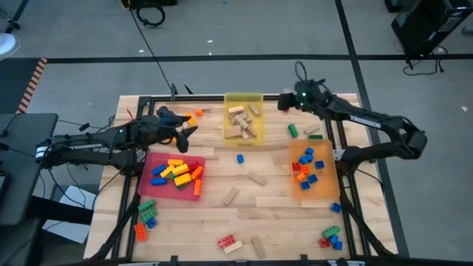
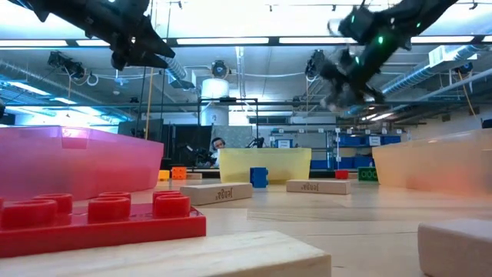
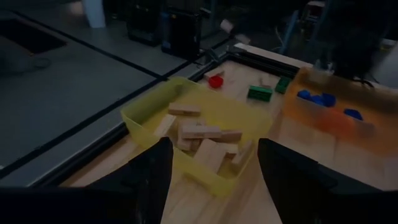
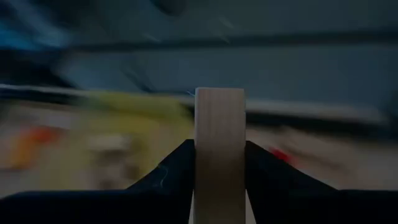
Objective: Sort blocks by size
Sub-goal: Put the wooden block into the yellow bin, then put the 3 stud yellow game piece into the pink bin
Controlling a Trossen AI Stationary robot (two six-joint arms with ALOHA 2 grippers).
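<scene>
- My right gripper (image 4: 219, 163), near the table's far edge, is clamped on a wooden block (image 4: 219, 149)
- I'd centre over the yellow tray (image 1: 255, 97) before releasing
- Left gripper (image 3: 214, 165) empty, jaws apart

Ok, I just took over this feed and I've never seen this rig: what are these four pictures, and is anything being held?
Two robot arms work at a wooden table. One picture looks straight down, one looks level from the tabletop, and two sit on the wrists. Loose blocks lie scattered around a red tray, a yellow tray of wooden pieces, and an orange tray. The right tool is shut on a wooden block, near the yellow tray. The left tool is open and holds nothing, by the table's left side.
</scene>
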